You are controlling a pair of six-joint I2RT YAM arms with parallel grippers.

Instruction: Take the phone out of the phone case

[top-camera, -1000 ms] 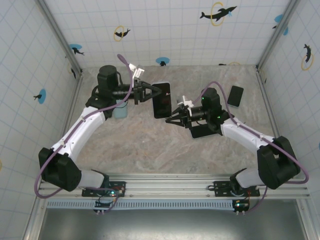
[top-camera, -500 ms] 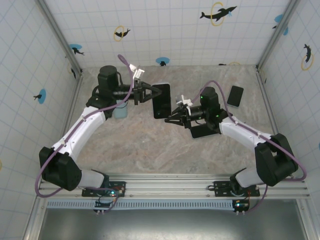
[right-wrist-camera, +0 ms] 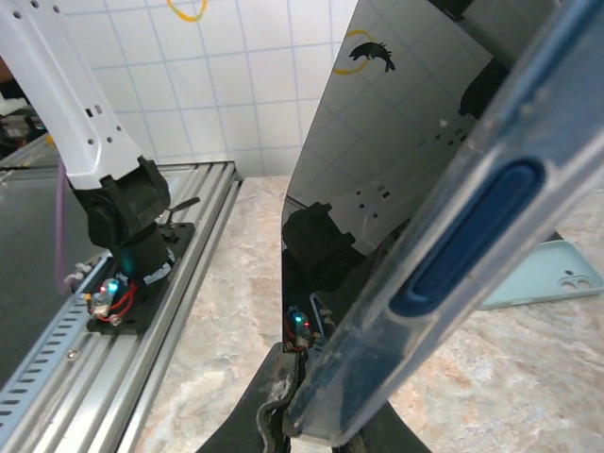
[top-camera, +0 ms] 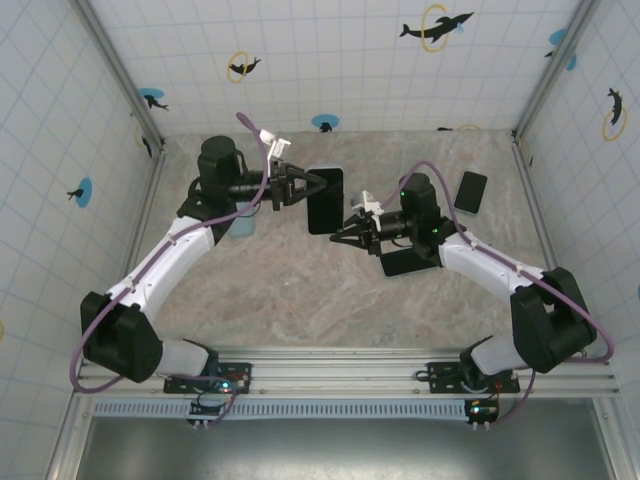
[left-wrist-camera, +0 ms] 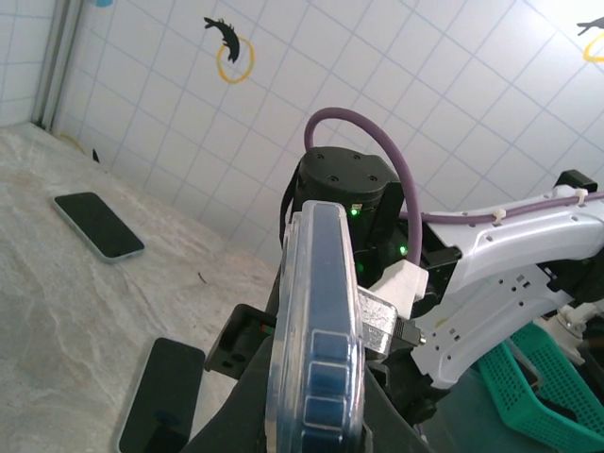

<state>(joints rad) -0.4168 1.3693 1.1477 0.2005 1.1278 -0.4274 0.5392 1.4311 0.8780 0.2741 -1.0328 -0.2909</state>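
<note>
The phone, dark and glossy, sits in a clear phone case with blue side buttons and is held on edge above the table. My left gripper is shut on the case's left long side. In the left wrist view its fingers flank the edge-on case. My right gripper is shut on the case's lower near corner. The right wrist view shows the phone's mirror-like screen beside the case rim, with that gripper pinching the corner.
A dark phone lies at the back right of the marble table, and another lies under the right wrist. A pale blue case lies below the left arm. Tiled walls close three sides. A green basket stands past the table.
The right gripper has shut on the case's lower corner. The left gripper has stayed almost still with the phone.
</note>
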